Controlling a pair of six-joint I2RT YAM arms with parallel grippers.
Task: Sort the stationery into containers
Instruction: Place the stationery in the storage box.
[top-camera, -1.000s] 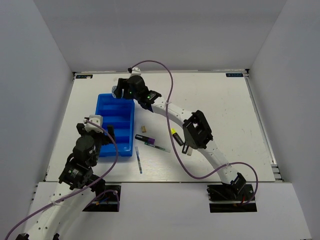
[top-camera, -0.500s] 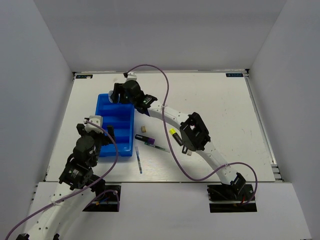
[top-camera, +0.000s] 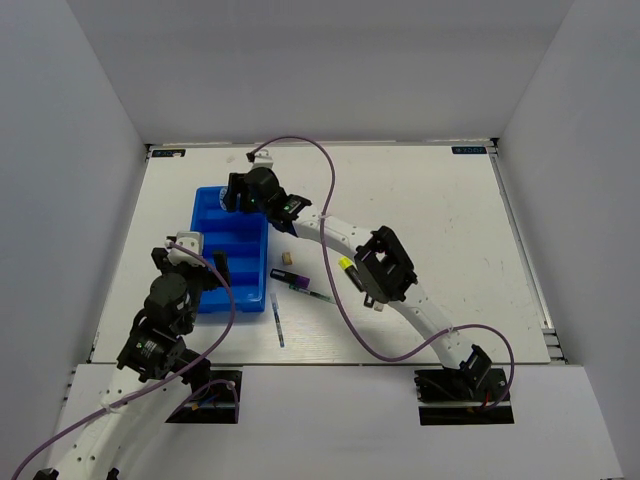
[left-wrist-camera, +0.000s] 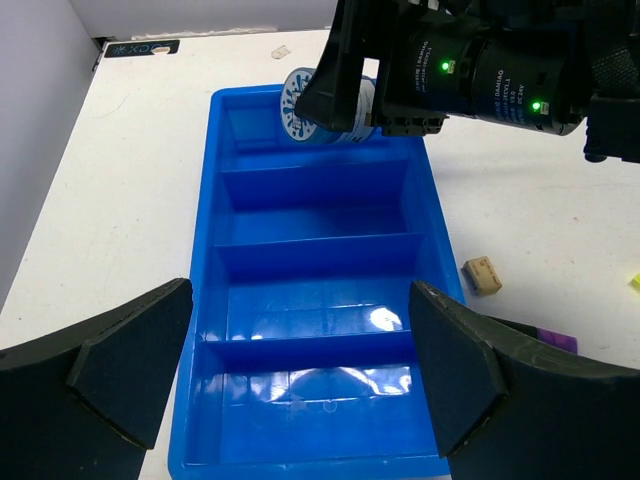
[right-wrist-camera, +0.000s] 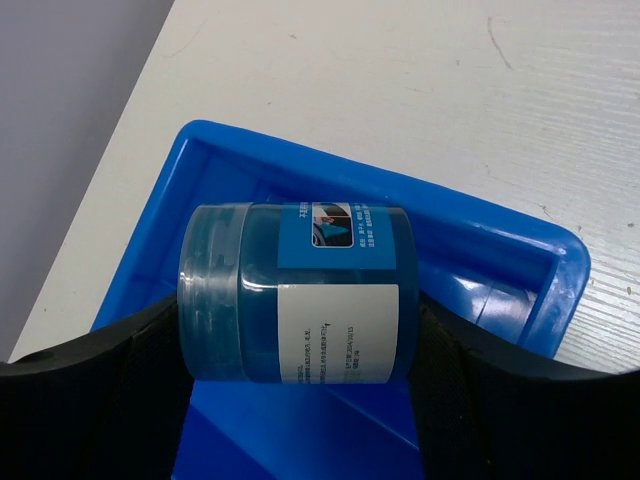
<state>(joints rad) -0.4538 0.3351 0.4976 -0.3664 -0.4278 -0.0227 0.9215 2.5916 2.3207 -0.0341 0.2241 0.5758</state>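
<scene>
The blue tray (top-camera: 204, 298) lies left of centre, its compartments empty in the left wrist view (left-wrist-camera: 320, 270). My right gripper (top-camera: 238, 192) is shut on the blue-white round pot (right-wrist-camera: 300, 290), held on its side over the tray's far end; the pot also shows in the left wrist view (left-wrist-camera: 300, 105). My left gripper (left-wrist-camera: 300, 380) is open and empty above the tray's near end. On the table right of the tray lie the pale eraser (top-camera: 287, 258), the purple-tipped marker (top-camera: 290, 279), a yellow-capped highlighter (top-camera: 349, 270) and two thin pens (top-camera: 276, 320) (top-camera: 320, 296).
The right arm (top-camera: 385, 268) arches over the loose items, partly hiding what lies beneath its elbow. White walls enclose the table on three sides. The tray's left rim runs near the table's left edge (top-camera: 120, 270).
My right gripper has lowered the pot a little over the tray's far end. The left arm has barely moved.
</scene>
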